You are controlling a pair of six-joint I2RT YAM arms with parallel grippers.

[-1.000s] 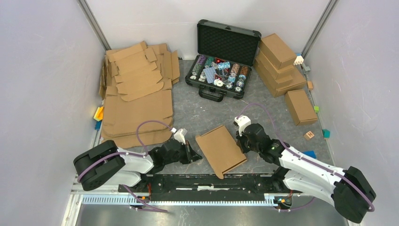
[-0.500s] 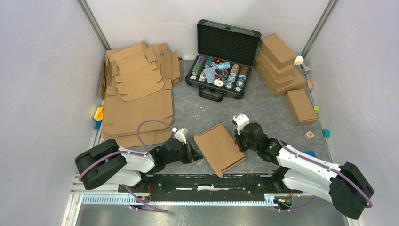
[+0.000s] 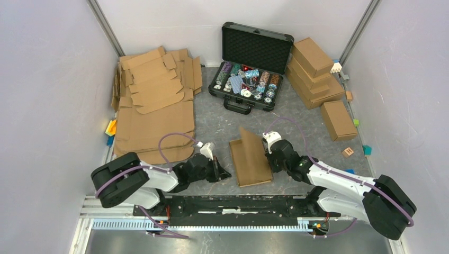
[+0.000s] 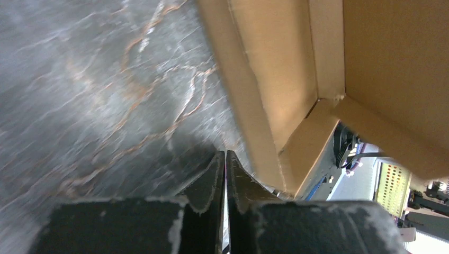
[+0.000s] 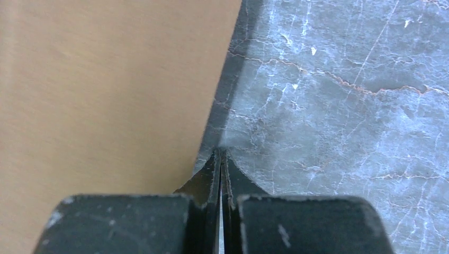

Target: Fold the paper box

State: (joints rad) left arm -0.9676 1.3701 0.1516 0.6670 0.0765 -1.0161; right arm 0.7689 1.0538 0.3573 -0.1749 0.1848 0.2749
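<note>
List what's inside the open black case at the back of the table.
The case holds rows of small, colourful round pieces, too small to identify for sure. Dark padding lines the raised lid. Whatever lies beneath the pieces is covered.

Paper box [image 3: 250, 163] on the grey table [image 3: 212, 124], between left tool [image 3: 226, 173] and right tool [image 3: 271, 160]

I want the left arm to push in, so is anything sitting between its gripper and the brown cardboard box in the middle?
Nothing visible. Only bare grey tabletop lies between the shut left gripper and the shallow brown cardboard box.
</note>
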